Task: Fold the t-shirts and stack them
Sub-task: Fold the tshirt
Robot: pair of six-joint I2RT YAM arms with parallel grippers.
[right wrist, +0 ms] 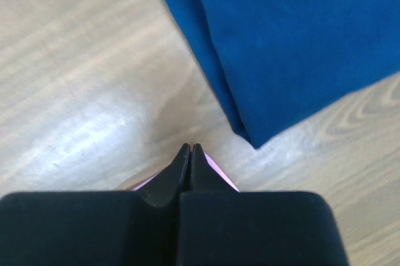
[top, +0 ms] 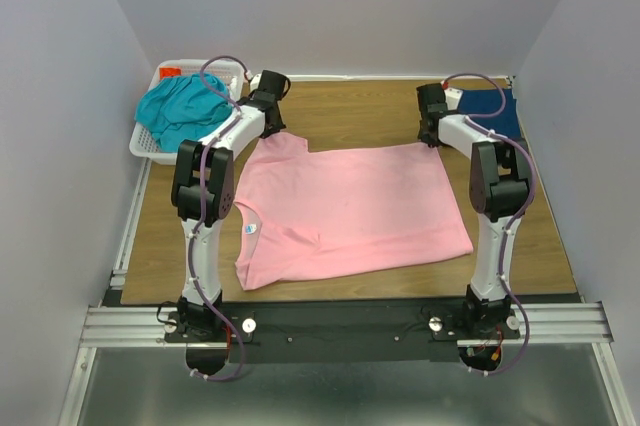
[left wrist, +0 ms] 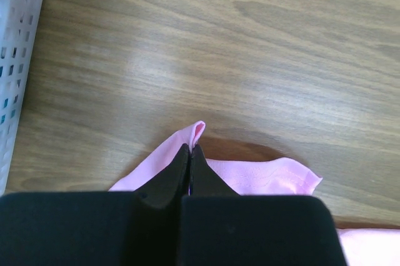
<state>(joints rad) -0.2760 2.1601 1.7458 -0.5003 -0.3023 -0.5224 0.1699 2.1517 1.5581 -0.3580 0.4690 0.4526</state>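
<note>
A light pink t-shirt [top: 345,206] lies spread flat on the wooden table, collar toward the near left. My left gripper [top: 272,126] is shut on its far left edge; the left wrist view shows pink cloth [left wrist: 199,130] pinched at the fingertips. My right gripper [top: 430,136] is shut on the shirt's far right corner; a sliver of pink [right wrist: 219,172] shows beside the jaws. A folded navy-blue t-shirt [top: 490,104] lies at the far right, just beyond the right gripper [right wrist: 190,147]. It also shows in the right wrist view [right wrist: 294,41]. A teal t-shirt [top: 185,106] is bunched in the basket.
A white lattice basket [top: 145,146] stands at the far left edge of the table; its wall also shows in the left wrist view [left wrist: 19,41]. White enclosure walls surround the table. Bare wood [top: 350,111] lies between the two grippers at the back.
</note>
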